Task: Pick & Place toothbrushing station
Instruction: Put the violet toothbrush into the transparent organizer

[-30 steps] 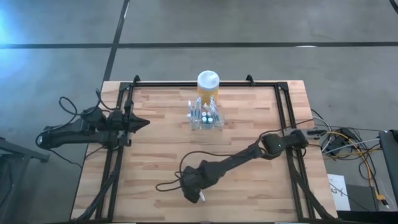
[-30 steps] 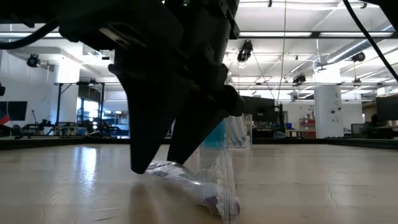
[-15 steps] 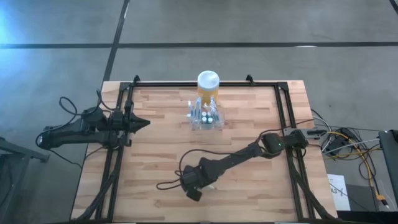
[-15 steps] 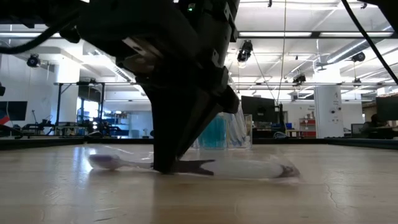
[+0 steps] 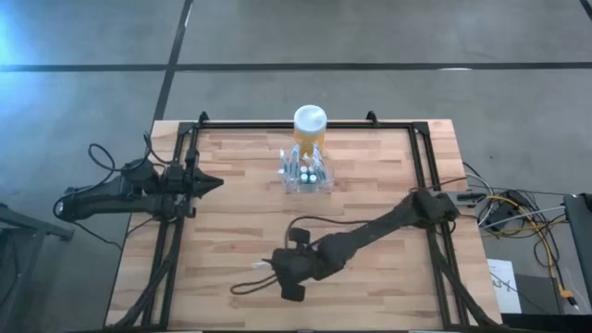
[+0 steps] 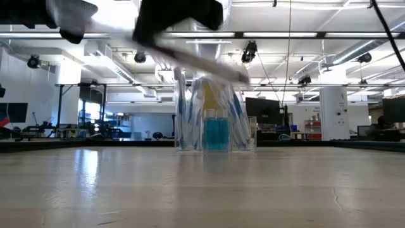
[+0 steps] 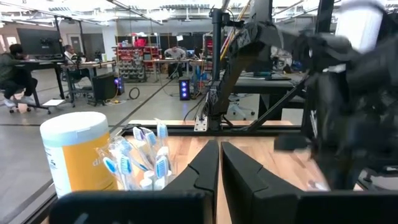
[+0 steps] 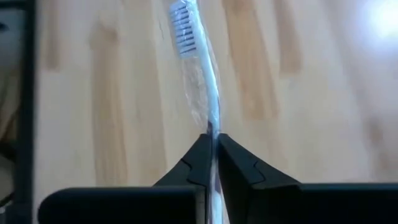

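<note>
The toothbrushing station (image 5: 306, 175), a clear holder with several toothbrushes standing in it, rests on the table's far middle, also seen in the low view (image 6: 214, 117) and left wrist view (image 7: 142, 163). My right gripper (image 5: 275, 268) hovers over the near middle, shut on a toothbrush in clear wrap (image 8: 198, 74). That toothbrush appears blurred in the low view (image 6: 202, 62). My left gripper (image 5: 215, 182) waits shut at the table's left, pointing at the station (image 7: 219, 163). My right gripper pinches the wrapped toothbrush by its handle (image 8: 212, 127) between its two fingers. The brush runs on straight ahead of the fingertips, bristle head (image 8: 181, 26) farthest out. It is lifted clear of the table and slants in the low view.
A yellow jar with a white lid (image 5: 310, 123) stands just behind the station. A black frame (image 5: 421, 157) borders the table's left, far and right sides. A dark cable (image 5: 242, 287) loops on the wood near the right gripper. Bare wood (image 5: 240, 222) lies between the arms.
My right gripper has shut on the wrapped toothbrush where it lay flat on the near part of the table, then risen with it. The toothbrush is now lifted clear of the wood and slanted.
</note>
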Available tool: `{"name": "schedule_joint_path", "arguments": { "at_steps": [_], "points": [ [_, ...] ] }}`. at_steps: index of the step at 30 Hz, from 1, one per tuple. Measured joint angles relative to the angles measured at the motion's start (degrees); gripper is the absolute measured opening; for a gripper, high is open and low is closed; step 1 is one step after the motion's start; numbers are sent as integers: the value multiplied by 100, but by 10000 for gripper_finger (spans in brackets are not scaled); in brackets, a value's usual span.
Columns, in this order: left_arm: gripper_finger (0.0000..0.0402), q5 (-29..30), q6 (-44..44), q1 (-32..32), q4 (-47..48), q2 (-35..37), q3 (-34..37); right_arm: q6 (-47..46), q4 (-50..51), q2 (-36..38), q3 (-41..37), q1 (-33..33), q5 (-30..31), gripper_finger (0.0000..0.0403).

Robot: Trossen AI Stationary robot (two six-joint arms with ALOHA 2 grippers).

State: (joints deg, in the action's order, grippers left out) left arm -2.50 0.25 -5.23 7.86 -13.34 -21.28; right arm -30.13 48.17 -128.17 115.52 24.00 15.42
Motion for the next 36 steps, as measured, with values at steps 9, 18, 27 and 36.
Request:
{"name": "schedule_joint_path", "arguments": {
  "at_steps": [9, 18, 27, 36],
  "points": [
    [23, -2, -2, 6, 103, 0, 0, 1710, -1941, 1645, -1302, 255, 891, 16],
    [23, -4, 111, 7, 218, 2, 99, 3071, -6352, 3336, -4938, -8, 854, 17],
    [23, -2, 135, 7, -170, -28, 272, 3442, -11209, 3488, -7651, -851, -55, 17],
    [23, -9, -315, 9, -1712, -748, 948, 3758, -12556, 3178, -8200, -1066, -99, 17]
  ]
}}
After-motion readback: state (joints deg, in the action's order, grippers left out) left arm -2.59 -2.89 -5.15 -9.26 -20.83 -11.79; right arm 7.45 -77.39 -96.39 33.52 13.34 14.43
